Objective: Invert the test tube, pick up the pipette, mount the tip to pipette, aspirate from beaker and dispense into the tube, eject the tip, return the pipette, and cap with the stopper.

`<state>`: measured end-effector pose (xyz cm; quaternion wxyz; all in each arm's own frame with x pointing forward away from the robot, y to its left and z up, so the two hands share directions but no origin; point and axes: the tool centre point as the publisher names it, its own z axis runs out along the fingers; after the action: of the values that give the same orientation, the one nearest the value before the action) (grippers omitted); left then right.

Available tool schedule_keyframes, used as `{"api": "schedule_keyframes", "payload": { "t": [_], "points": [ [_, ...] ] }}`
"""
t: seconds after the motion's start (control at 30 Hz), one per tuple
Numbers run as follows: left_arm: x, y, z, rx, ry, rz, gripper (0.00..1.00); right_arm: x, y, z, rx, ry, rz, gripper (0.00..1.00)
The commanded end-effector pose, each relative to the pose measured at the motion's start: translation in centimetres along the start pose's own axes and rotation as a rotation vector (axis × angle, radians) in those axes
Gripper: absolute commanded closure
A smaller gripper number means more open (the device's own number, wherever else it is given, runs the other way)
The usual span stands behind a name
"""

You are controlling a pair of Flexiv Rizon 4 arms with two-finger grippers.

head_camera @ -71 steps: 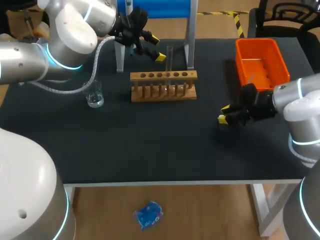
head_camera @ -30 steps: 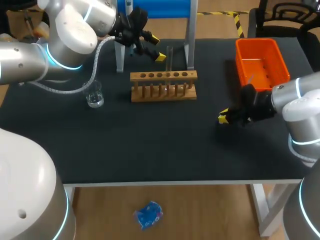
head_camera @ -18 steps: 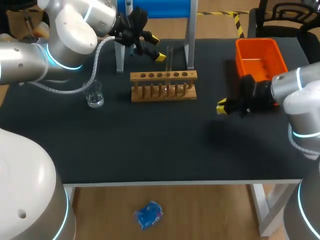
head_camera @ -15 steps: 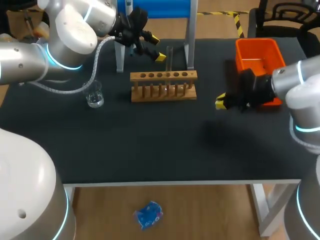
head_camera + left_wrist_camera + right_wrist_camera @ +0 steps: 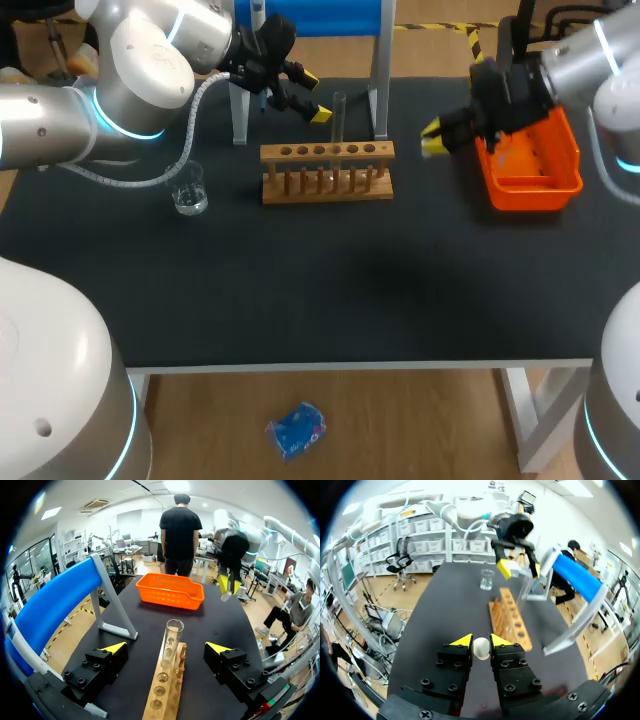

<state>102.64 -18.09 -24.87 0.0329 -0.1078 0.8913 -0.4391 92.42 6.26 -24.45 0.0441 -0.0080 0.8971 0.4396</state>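
A clear test tube [image 5: 339, 113] stands upright in the wooden rack [image 5: 327, 170], near the rack's middle. In the left wrist view the test tube [image 5: 172, 636] rises between the wide-apart fingers of my left gripper [image 5: 166, 648], and neither finger touches it. My left gripper [image 5: 314, 97] hangs open just left of the tube. My right gripper [image 5: 481, 641] is shut on a small white stopper [image 5: 481, 648]. In the head view my right gripper [image 5: 432, 138] hovers above the table between the rack and the orange bin [image 5: 545, 185]. A glass beaker [image 5: 188, 189] stands left of the rack.
A blue stand on grey legs [image 5: 379, 70] rises behind the rack at the table's back edge. The orange bin [image 5: 170, 591] sits at the right rear. The front half of the black table [image 5: 320, 290] carries nothing.
My right arm has risen from low over the table's right side to beside the orange bin, its gripper now shut on the stopper. The left arm has not moved.
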Motion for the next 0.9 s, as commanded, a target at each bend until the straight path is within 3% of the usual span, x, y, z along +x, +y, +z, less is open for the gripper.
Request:
{"api": "schedule_keyframes", "payload": {
  "t": [0.03, 0.27, 0.33, 0.9],
  "points": [
    [-0.1, -0.1, -0.1, -0.006, 0.005, -0.002, 0.0, -2.4, 2.7, 0.6, 0.012, 0.121, 0.0, 1.0],
    [-0.1, -0.1, -0.1, -0.006, 0.005, -0.002, 0.0, -4.9, 7.0, 2.4, 0.003, 0.1, 0.0, 1.0],
    [-0.1, -0.1, -0.1, -0.006, 0.005, -0.002, 0.0, -5.6, 8.1, 2.7, 0.014, 0.054, 0.01, 1.0],
    [-0.1, -0.1, -0.1, -0.006, 0.005, -0.002, 0.0, -5.6, 8.1, 2.7, 0.014, 0.054, 0.01, 1.0]
  ]
}}
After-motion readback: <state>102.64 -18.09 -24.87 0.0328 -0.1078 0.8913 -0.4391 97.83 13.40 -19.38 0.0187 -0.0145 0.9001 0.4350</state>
